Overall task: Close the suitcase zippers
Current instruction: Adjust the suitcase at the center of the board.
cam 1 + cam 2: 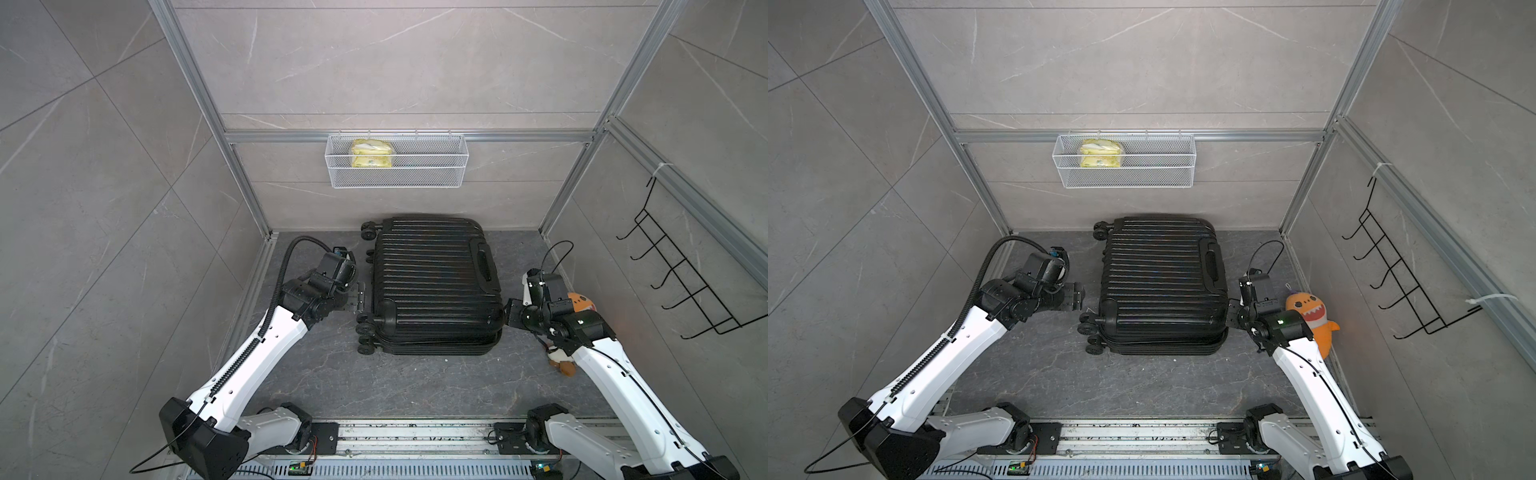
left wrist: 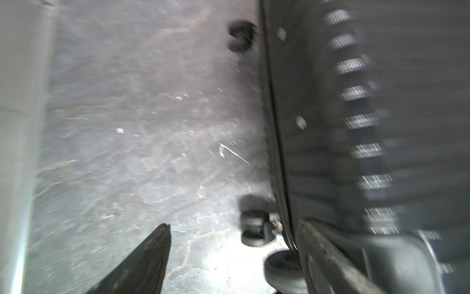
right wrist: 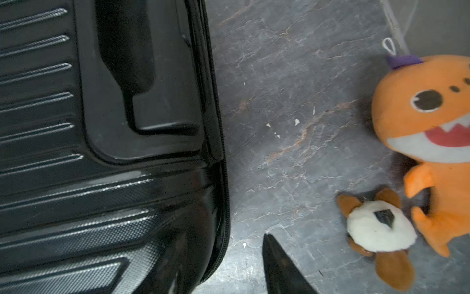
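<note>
My left gripper (image 2: 232, 224) is spread wide and empty, with the suitcase (image 1: 432, 286) lying flat, wheel end just beside one finger. My right gripper (image 1: 508, 313) sits at the handle-side corner; both fingers show, about half open. Shell is rigid, ribbed and glossy, probably slippery. Zippers (image 3: 221, 178) are a thin toothed band; grab the pull tabs, none made out.

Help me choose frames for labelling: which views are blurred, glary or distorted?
Left wrist view: heavy motion blur, the suitcase ribs smeared into streaks, and a blown-out glare patch on the floor. Right wrist view: sharp, with small highlights on the glossy shell; the orange plush is crisp. Both top views: in focus, evenly lit, the frame posts leaning outward in wide-angle perspective.
</note>
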